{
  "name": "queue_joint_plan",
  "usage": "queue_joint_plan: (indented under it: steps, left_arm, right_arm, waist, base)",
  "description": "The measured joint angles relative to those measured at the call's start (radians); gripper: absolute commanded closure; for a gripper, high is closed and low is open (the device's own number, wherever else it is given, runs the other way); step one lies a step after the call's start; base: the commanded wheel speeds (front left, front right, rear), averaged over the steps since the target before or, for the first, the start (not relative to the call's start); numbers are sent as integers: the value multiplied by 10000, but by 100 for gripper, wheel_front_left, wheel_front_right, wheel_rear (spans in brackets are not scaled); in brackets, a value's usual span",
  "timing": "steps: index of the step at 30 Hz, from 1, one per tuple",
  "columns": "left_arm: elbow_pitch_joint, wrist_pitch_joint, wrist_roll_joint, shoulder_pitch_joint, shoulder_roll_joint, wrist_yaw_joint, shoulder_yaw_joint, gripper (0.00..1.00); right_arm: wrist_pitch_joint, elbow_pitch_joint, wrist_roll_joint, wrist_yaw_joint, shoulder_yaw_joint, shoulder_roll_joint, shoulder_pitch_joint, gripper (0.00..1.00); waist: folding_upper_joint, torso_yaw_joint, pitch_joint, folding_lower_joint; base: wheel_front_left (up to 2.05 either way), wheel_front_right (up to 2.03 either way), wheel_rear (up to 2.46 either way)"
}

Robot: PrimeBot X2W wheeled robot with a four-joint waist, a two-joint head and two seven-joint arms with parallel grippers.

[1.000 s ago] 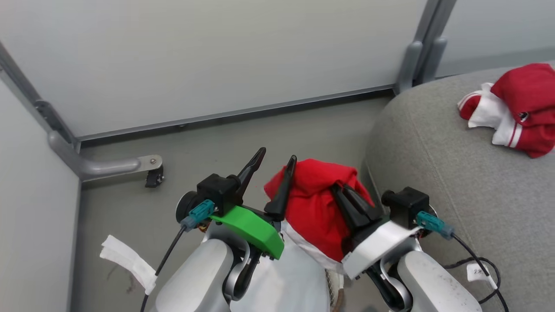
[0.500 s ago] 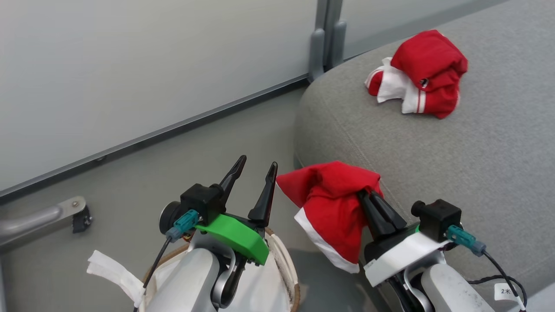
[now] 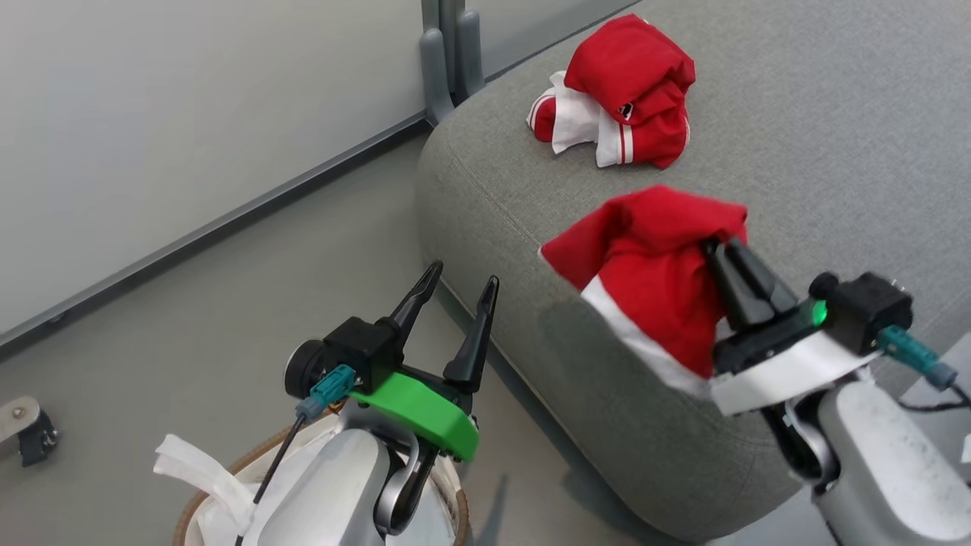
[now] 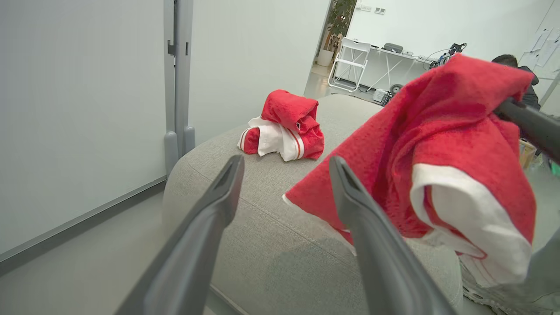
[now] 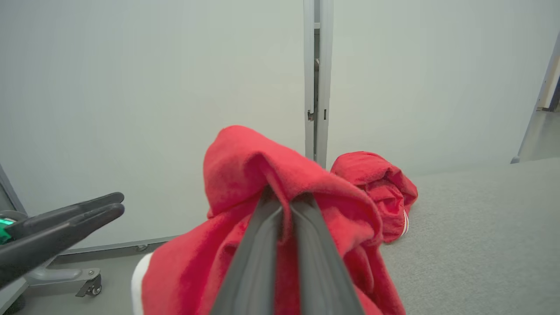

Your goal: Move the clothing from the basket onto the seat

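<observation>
Right gripper, clamped on 1 red garment, holds it above the near edge of the seat; released here, it may slide off. Left gripper gapes empty.

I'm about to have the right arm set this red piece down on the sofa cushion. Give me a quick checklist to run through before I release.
1. Grip: right gripper is shut on the held garment, cloth bunched around its tips: ok.
2. Position: the held garment hangs over the seat, near its front edge: ok.
3. Landing spot: bare grey cushion lies between it and the other garment farther back: ok.
4. Left gripper: open, empty, apart from the cloth: ok.
5. Basket emptied: the left arm hides its inside: cannot tell.
</observation>
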Motion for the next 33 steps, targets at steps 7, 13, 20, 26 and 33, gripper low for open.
queue_joint_plan:
  steps: [7,13,20,26,33]
  left_arm:
    - [-94,0,316,-542,-6,-33,-384,0]
    - [-228,0,422,-1227,-4,-35,-970,0]
    - [-506,-2,431,-1981,50,-35,-1626,0]
    - [-573,-2,351,-2607,184,-36,-2025,0]
    - [-594,0,347,-3159,263,-36,-2412,0]
  right_arm:
    - [0,-125,-447,0,-573,-1281,-2321,100]
    - [0,602,-1032,0,-1137,-2194,-4461,100]
    - [-2,2048,-1450,2,-1841,-2698,-6559,100]
    - [-2,3413,-2015,2,-2548,-2865,-7627,100]
    - [0,4955,-2686,2,-4027,-2658,-8052,100]
  waist:
    - [0,-26,838,0]
    - [0,251,1725,0]
    - [0,784,2837,1]
    - [0,1375,3754,1]
    - [0,2108,4751,2]
  base:
    - [0,0,0]
    - [0,0,0]
    - [0,0,0]
    - [0,0,0]
    - [0,0,0]
